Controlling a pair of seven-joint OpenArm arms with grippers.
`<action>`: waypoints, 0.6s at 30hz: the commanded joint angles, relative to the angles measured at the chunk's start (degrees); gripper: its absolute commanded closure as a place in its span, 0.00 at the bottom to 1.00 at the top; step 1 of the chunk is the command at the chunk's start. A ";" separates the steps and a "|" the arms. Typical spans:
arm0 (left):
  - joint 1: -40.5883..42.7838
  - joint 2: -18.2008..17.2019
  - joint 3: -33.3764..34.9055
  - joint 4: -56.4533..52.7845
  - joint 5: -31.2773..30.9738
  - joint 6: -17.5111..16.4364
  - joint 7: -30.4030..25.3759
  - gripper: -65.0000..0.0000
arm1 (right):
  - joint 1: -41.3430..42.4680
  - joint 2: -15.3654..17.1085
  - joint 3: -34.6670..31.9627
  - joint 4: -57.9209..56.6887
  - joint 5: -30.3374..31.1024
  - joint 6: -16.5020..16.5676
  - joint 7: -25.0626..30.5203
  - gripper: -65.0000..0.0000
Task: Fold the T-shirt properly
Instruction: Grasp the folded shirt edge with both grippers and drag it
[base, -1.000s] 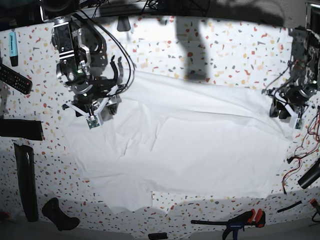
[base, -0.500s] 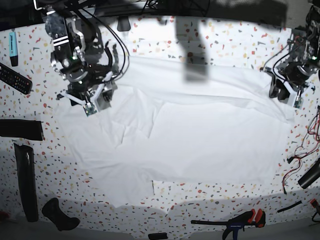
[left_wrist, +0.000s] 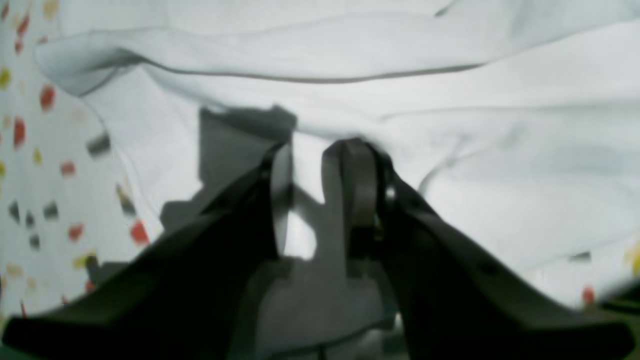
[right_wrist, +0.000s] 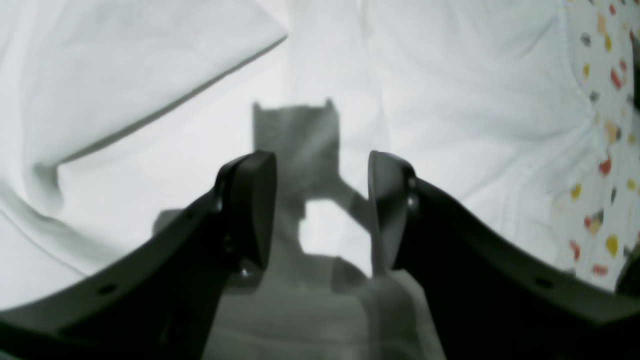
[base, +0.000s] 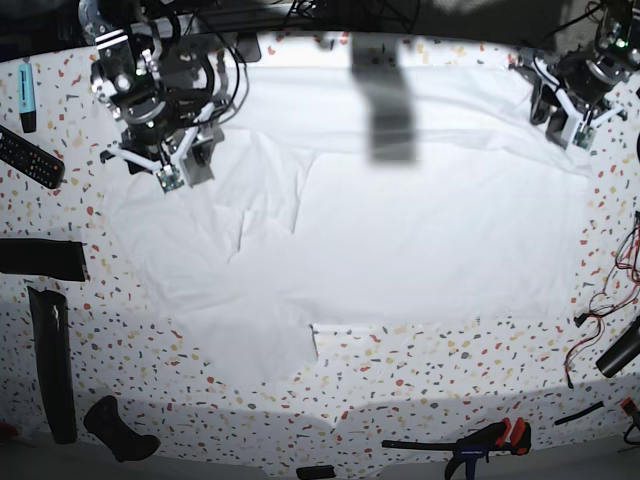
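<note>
The white T-shirt (base: 400, 230) lies spread and wrinkled over the speckled table (base: 450, 385), its far edge close to the table's back. My left gripper (base: 560, 120) is at the shirt's far right corner. In the left wrist view its fingers (left_wrist: 357, 185) stand close together with a fold of the shirt (left_wrist: 500, 150) between and over them. My right gripper (base: 160, 165) is at the far left, by the sleeve. In the right wrist view its jaws (right_wrist: 322, 165) stand wider apart, with bunched cloth (right_wrist: 450, 75) rising between them near their base.
Along the left edge lie a blue marker (base: 26, 95), a remote (base: 30, 158) and black tools (base: 55, 365). A clamp with red grips (base: 480, 440) lies at the front. Red and black cables (base: 600, 320) hang at the right edge.
Both grippers have moved toward the table's far edge and the shirt has slid that way with them. The left gripper's jaws have drawn closer together.
</note>
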 joint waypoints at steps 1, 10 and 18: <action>1.33 -0.15 -1.22 0.52 1.25 0.20 3.28 0.73 | -1.40 0.50 -0.07 0.39 -0.20 0.35 -4.24 0.51; 1.90 1.84 -4.28 1.29 1.07 -0.48 3.30 0.73 | -3.19 0.52 -0.07 2.03 -3.43 -1.70 -6.60 0.51; 1.90 1.86 -4.28 1.29 1.07 -0.46 3.30 0.73 | -6.75 0.66 -0.07 2.01 -5.86 -2.67 -6.49 0.51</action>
